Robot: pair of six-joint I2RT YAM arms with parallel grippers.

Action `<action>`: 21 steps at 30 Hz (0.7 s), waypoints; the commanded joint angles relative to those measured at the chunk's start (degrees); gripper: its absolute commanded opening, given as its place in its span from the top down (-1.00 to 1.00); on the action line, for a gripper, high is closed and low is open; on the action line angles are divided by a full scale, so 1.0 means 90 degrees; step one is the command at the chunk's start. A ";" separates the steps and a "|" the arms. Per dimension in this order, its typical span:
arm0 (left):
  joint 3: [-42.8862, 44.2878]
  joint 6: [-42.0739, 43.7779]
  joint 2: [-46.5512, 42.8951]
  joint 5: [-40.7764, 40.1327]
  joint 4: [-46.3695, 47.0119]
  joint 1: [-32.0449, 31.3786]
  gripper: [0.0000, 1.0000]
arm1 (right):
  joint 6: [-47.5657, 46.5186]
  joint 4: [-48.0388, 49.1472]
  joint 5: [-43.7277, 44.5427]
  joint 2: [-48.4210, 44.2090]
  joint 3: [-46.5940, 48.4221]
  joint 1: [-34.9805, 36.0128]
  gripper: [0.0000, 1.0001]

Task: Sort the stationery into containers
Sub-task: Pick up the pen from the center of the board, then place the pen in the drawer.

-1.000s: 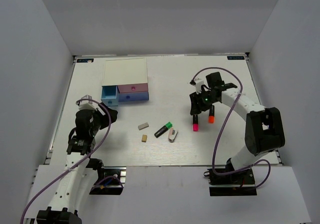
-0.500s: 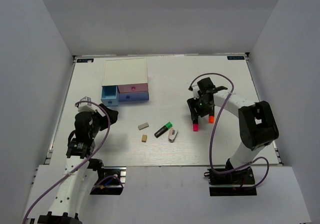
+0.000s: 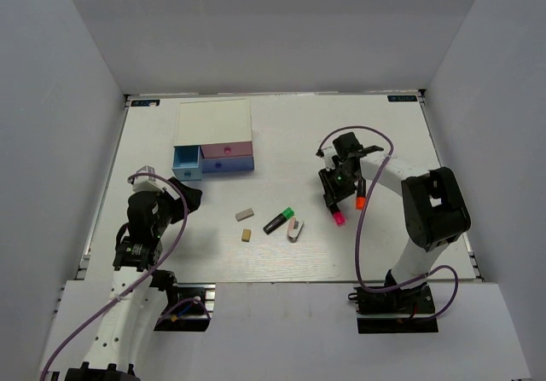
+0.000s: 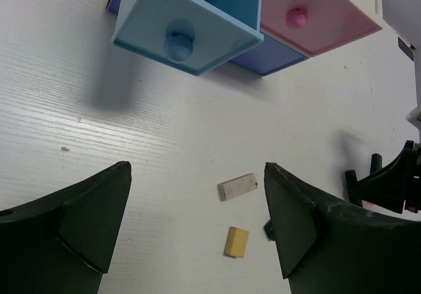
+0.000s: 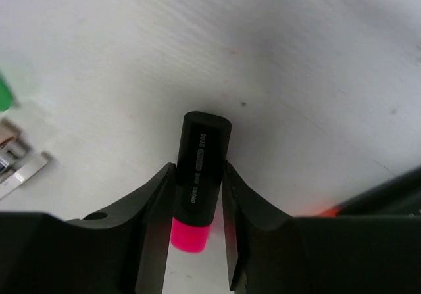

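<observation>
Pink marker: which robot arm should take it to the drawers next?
Right, most likely. The right gripper has the pink marker pinched between its fingers; the left gripper hangs open and empty, facing the pulled-out light blue drawer.

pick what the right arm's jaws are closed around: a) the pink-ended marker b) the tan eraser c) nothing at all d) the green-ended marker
a, the right wrist view shows the pink-ended marker pinched between the right jaws, while the green-ended marker and the tan eraser lie apart from them.
</observation>
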 commanded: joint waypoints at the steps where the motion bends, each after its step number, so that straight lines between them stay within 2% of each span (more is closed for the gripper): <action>1: -0.0041 -0.0036 -0.0109 0.0112 -0.0047 -0.0003 -0.85 | -0.0701 -0.0341 -0.0942 -0.0130 0.0730 0.0024 0.46; 2: -0.0041 -0.0036 -0.0109 0.0112 0.0011 -0.0003 -0.85 | -0.1004 -0.0448 -0.1031 -0.0208 0.0907 0.0043 0.60; 6: -0.0041 -0.0036 -0.0167 0.0112 0.0011 -0.0003 -0.85 | -0.2176 -0.0721 -0.1900 -0.0161 0.1971 0.0102 0.84; 7: -0.0041 -0.0036 -0.0167 0.0112 0.0011 -0.0003 -0.85 | -0.2315 -0.0799 -0.2394 -0.0092 0.2650 0.0131 0.84; 10: -0.0041 -0.0183 -0.0391 0.0112 -0.0105 -0.0003 -0.85 | -0.2998 -0.1307 -0.3061 0.0347 0.3601 0.0307 0.87; 11: -0.0041 -0.0280 -0.0450 0.0034 -0.0203 -0.0003 -0.85 | -0.3386 -0.1366 -0.3363 0.0454 0.4203 0.0375 0.87; 13: -0.0041 -0.0485 -0.0547 -0.0045 -0.0340 -0.0003 -0.85 | -0.3662 -0.1367 -0.3863 0.0718 0.4588 0.0629 0.84; 14: -0.0041 -0.0582 -0.0654 -0.0112 -0.0466 -0.0003 -0.85 | -0.4021 -0.1251 -0.4270 0.0835 0.5006 0.0900 0.81; 16: -0.0041 -0.0710 -0.0810 -0.0172 -0.0526 -0.0003 -0.85 | -0.4219 -0.0909 -0.4469 0.1001 0.5253 0.1068 0.79; 17: -0.0041 -0.0710 -0.0812 -0.0172 -0.0603 -0.0003 -0.85 | -0.4220 -0.0337 -0.4711 0.1099 0.5525 0.1272 0.79; 19: -0.0041 -0.0895 -0.0909 -0.0172 -0.0672 -0.0003 -0.85 | -0.3967 0.0145 -0.4772 0.1323 0.5693 0.1614 0.79; 20: 0.0017 -0.0896 -0.0996 -0.0230 -0.0730 -0.0003 -0.85 | -0.3879 0.0978 -0.4840 0.1382 0.5742 0.1703 0.79; 21: 0.0017 -0.0964 -0.1055 -0.0230 -0.0818 -0.0003 -0.85 | -0.3559 0.1296 -0.4850 0.1422 0.5723 0.1926 0.79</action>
